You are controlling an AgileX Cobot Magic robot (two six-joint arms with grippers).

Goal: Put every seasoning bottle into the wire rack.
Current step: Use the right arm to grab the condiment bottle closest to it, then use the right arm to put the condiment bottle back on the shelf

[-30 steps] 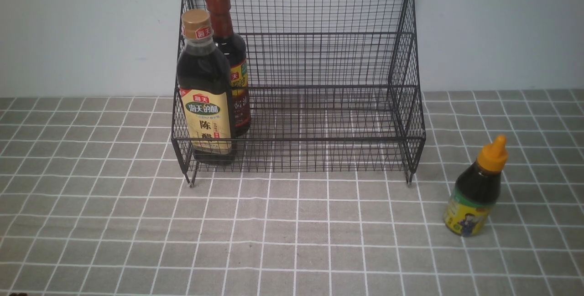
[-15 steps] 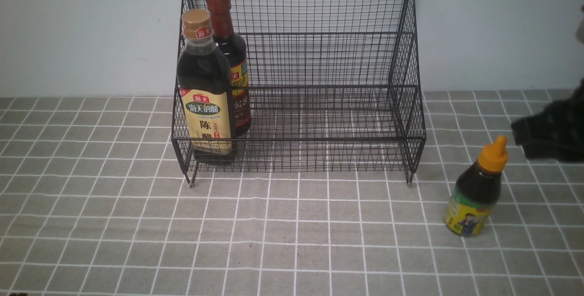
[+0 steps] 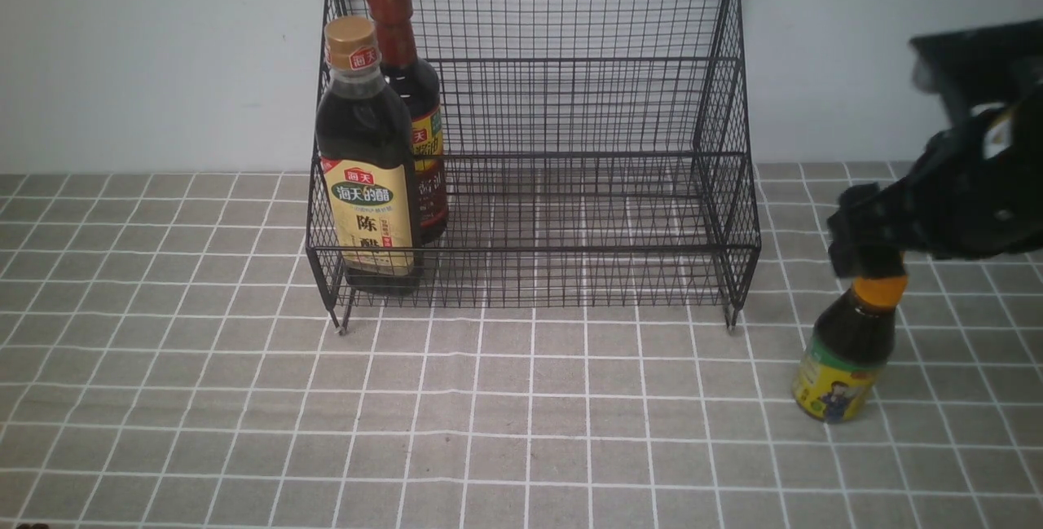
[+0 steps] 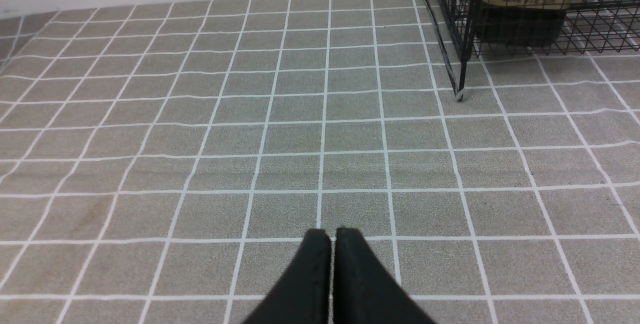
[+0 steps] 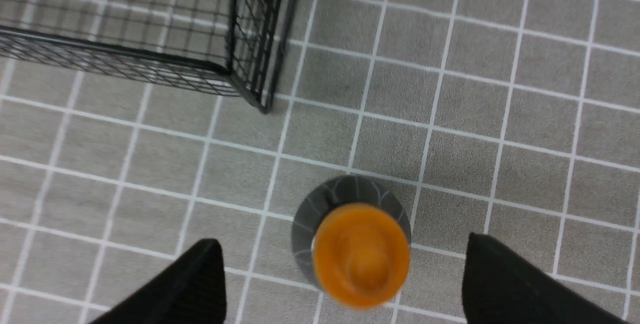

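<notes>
Entering from the right edge within the last second, the right gripper (image 3: 865, 250) had swung in over the small orange-nozzled bottle (image 3: 847, 350) and spread its jaws wide on the way; nothing else on the checked tablecloth (image 3: 244, 398) had shifted. In the right wrist view its 2 black fingers (image 5: 190, 289) stood well apart with the orange nozzle seen end-on between them, touching neither, so the bottle was not yet held. That bottle stood upright on the cloth, outside the wire rack (image 3: 530, 250), off its front right corner and clear of the foot there. Its long axis ran vertically, straight up at the gripper hanging directly above, and in the front view the dark fingers hid the nozzle tip. The next move turned on that line-up: bottle below, gripper above, nozzle centred in the gap, so a straight descent and a squeeze on the neck looked called for, with some risk of tipping if a finger caught the cap. The right arm was by far the nearer; the left gripper (image 4: 332, 264) rested low over bare cloth to the rack's left, jaws pressed together. The gold-capped bottle (image 3: 365, 162) stood on the front tier at the rack's left end, with the brown-capped bottle (image 3: 399, 48) just behind it, leaving 1 of 3 to place.
</notes>
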